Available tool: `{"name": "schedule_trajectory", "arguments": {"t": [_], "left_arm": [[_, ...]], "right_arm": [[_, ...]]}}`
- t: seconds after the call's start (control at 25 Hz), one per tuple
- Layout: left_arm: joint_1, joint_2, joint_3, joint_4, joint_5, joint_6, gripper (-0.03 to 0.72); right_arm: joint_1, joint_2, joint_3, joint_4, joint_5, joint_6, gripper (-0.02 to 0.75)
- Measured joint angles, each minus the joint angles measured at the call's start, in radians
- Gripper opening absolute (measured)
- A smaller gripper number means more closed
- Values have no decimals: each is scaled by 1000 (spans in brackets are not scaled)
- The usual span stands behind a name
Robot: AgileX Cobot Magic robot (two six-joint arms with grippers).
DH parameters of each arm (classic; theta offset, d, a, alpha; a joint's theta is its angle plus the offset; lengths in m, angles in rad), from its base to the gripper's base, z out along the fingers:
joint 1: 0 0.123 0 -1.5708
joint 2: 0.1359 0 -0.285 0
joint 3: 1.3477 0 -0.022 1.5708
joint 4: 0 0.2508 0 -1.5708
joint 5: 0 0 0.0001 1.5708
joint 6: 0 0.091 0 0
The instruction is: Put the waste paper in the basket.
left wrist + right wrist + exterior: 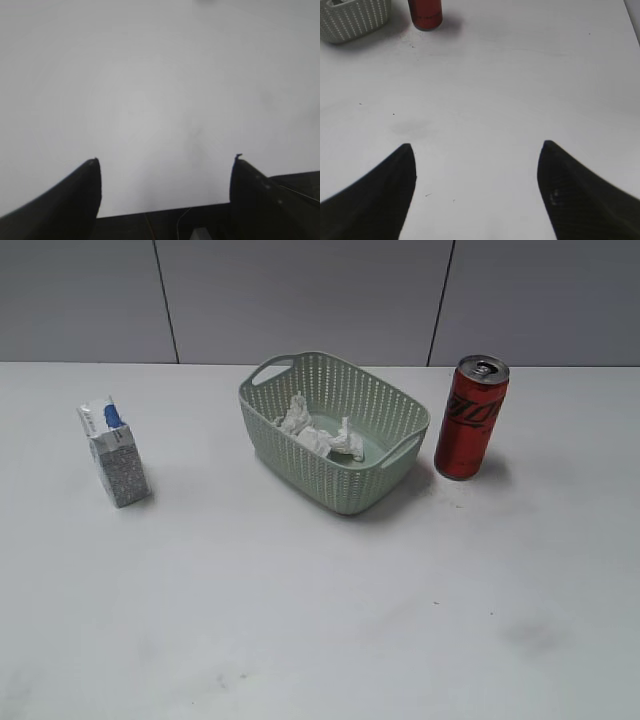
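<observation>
White table (300, 620), waste paper (318, 435) in basket (345, 485)

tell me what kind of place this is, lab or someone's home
Probably a lab test bench: a bare white tabletop against plain grey wall panels, with a few staged props, a mint-green perforated plastic basket and a red drink can.

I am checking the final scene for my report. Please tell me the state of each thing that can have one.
waste paper: crumpled, lying inside the basket
basket: upright, holding the paper
red can: upright, top opened
carton: upright, apart from the basket
left gripper: open, empty
right gripper: open, empty
</observation>
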Motion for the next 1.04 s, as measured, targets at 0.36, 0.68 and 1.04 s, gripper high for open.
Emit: {"name": "schedule_trajectory", "arguments": {"t": [0.36, 0.68, 1.04], "left_arm": [[0, -176, 66, 2, -91, -28, 591], [0, -332, 68, 7, -99, -45, 591], [1, -503, 68, 16, -98, -60, 591]], "right_arm": [[0, 0, 0, 21, 0, 11, 572], [0, 0, 0, 23, 0, 11, 572], [0, 0, 0, 24, -1, 11, 572]]}}
